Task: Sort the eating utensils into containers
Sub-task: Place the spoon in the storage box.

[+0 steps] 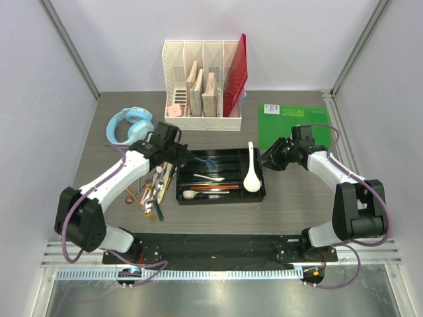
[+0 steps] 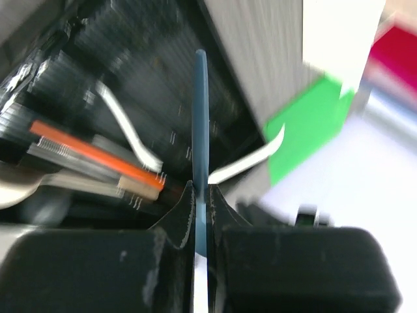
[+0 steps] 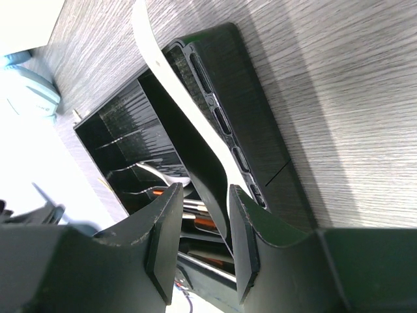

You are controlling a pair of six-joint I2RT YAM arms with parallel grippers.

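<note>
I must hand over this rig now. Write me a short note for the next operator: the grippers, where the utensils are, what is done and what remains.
Left gripper: shut on a thin blue utensil, held over the black tray.
Right gripper: open, nothing held, at the tray's right end beside the white soup spoon.
Done: soup spoon, a small white spoon and a few long pieces lie in the tray.
Left: place the blue utensil, then sort the pile of utensils on the table left of the tray.

glossy white soup spoon (image 1: 251, 177), apparently ceramic; black plastic tray (image 1: 259, 193).
</note>
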